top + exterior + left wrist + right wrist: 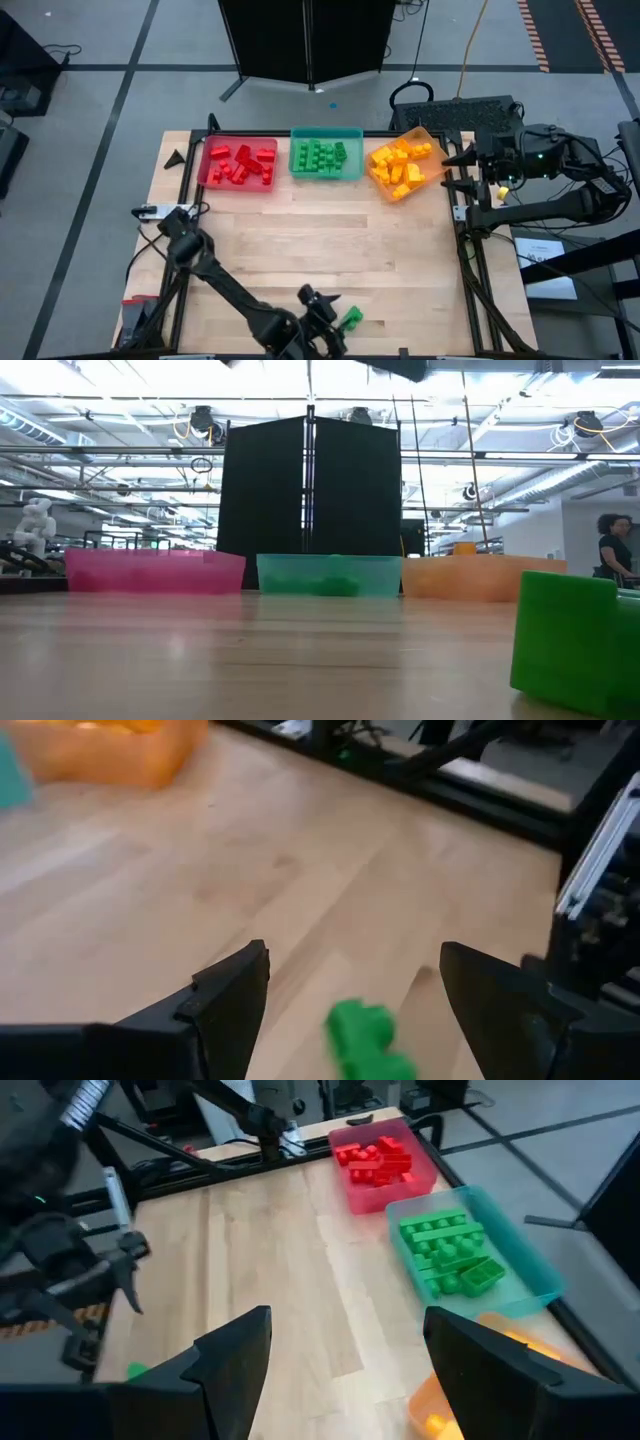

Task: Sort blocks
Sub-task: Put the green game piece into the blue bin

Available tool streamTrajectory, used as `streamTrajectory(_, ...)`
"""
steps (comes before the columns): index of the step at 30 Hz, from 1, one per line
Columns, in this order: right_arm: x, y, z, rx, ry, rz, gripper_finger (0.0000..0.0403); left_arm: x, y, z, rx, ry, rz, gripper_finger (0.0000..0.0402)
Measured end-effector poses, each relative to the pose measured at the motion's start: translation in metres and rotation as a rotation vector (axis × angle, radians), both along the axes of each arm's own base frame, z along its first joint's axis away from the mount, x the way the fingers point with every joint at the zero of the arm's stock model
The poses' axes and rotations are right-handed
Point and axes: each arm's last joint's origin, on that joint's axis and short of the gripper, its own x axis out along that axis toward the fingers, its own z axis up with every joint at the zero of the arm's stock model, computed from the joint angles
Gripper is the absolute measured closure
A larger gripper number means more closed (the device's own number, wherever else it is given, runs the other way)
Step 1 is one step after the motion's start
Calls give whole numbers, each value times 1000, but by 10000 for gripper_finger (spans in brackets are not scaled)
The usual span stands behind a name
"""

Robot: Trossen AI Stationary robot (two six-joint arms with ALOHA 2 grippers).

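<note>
While nearly every block already lies sorted, one green block [351,318] is loose on the table [330,240] at its near edge, a little right of centre. Red blocks [243,164] fill the red tray [208,178] at far left, green blocks [322,156] the teal tray [325,133] in the far middle, yellow blocks [402,168] the orange tray [440,160] at far right, which sits askew to the other two.

Left gripper [355,995] hangs well above the near edge, fingers [230,1000] apart and holding nothing. In its wrist view the green block shows on the wood in the gap between them, toward the near side, not touched by either. The low view shows the same block large at right, resting flat on the wood.

Right gripper [348,1342] waits off the far right corner, beyond the orange tray, fingers spread, nothing between them.

Step in hand, as I judge it: pickup of the last stray block, approach made, grasp not yet taken. Task looks close to complete.

Next move calls for: lower the left gripper so the fingers straddle the block squarely, close, lift clear, then carry it far across the table to the teal tray and release above the green pile. The block looks small and light, so an off-centre close may push it aside.
</note>
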Motion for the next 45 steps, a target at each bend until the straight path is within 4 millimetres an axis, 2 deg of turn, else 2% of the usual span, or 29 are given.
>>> streamTrajectory(8, -2, 1, -3, 68, 25, -5, 145, 31, 0, -45, 82, -41, -25, 109)
streamTrajectory(13, -5, 1, -7, 88, 69, -16, 145, 39, 7, -66, 82, -25, 1, 109)
streamTrajectory(18, -6, 1, -8, 88, 82, -16, 145, 38, 5, -66, 44, -41, 11, 109)
streamTrajectory(26, -6, 1, -8, 67, 86, -3, 145, 21, -18, -70, -51, -44, -30, 110)
streamTrajectory(29, -6, 1, -8, 63, 87, 0, 145, 17, -25, -78, -64, -44, -30, 116)
streamTrajectory(41, -6, 1, -8, 48, 92, 9, 145, 32, -12, -124, -103, -23, 7, 144)
streamTrajectory(45, -6, 1, -9, 48, 103, 7, 145, 37, -8, -131, -168, -33, 32, 144)
